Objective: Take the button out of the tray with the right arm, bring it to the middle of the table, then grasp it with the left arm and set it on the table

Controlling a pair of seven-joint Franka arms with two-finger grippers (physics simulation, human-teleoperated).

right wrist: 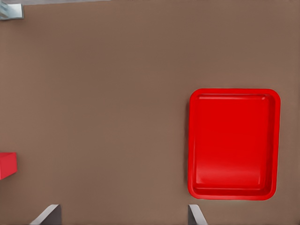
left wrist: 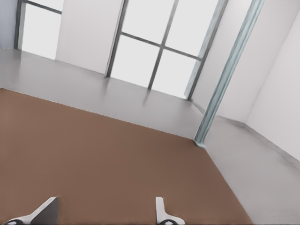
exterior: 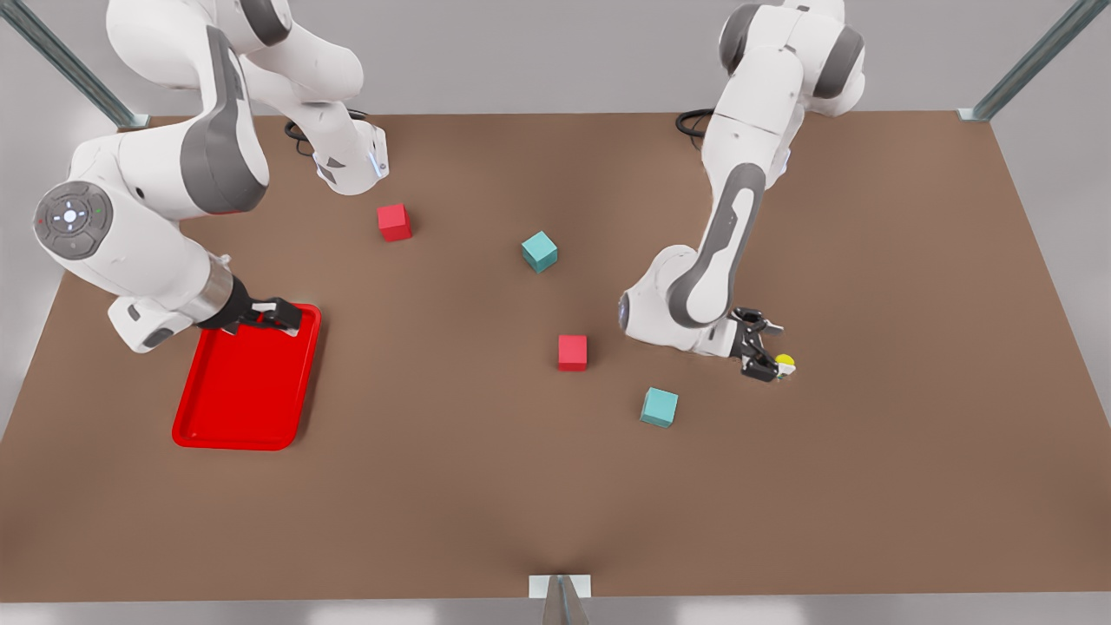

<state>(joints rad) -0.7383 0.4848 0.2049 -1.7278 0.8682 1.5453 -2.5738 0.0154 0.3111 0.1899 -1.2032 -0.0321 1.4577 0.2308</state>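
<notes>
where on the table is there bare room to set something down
Free: the brown tabletop along the near edge below the red tray and the teal cube, and right of the left gripper. Crowded: the middle, among red cubes and teal ones.

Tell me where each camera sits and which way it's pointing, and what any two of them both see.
Front view: raised, off the arms, looking down over the table. It shows both arms, the right gripper by the tray and the left gripper by the button.
Left wrist view: on the left arm, tilted across the table toward windows; its jaws show, apart.
Right wrist view: on the right arm, facing down at the tray and a red cube; jaws apart.
Shared: the front and right wrist views both show the tray.
</notes>
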